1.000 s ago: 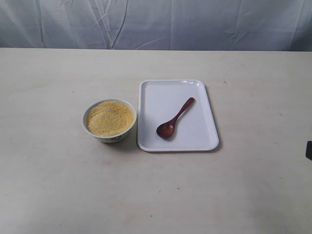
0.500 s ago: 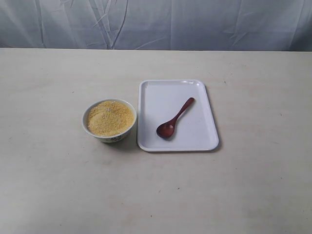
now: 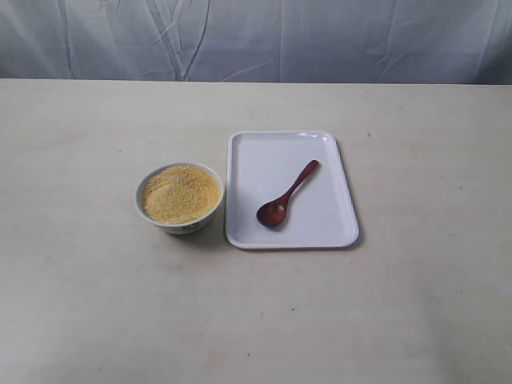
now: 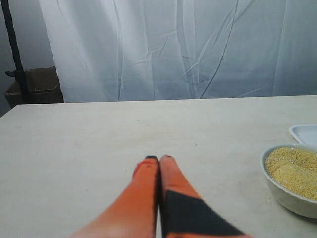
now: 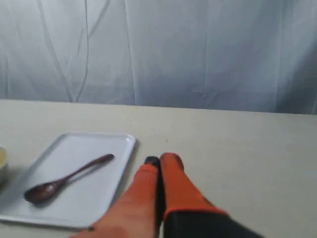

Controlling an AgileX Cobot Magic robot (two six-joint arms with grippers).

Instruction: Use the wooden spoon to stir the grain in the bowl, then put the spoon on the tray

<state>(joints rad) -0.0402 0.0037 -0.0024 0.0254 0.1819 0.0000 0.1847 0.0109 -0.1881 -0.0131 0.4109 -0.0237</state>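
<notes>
A white tray (image 3: pixel 320 224) lies right of centre on the table. On it rests the dark wooden spoon (image 3: pixel 286 195), oval end toward the front, handle slanting back right. Left of the tray stands the small white bowl (image 3: pixel 186 227) heaped with yellow grain (image 3: pixel 181 193). Neither arm shows in the exterior view. In the left wrist view my left gripper (image 4: pixel 159 158) is shut and empty over bare table, with the bowl (image 4: pixel 282 193) off to one side. My right gripper (image 5: pixel 162 159) is shut and empty, beside the tray (image 5: pixel 74 198) and spoon (image 5: pixel 64 179).
A pale curtain (image 3: pixel 256 40) hangs behind the table's far edge. A dark pole (image 4: pixel 12 49) and a cardboard box (image 4: pixel 42 84) stand beyond the table in the left wrist view.
A dark piece of the right arm at the right edge of the exterior view one second ago has left the picture. Spoon, bowl and tray have not moved.
</notes>
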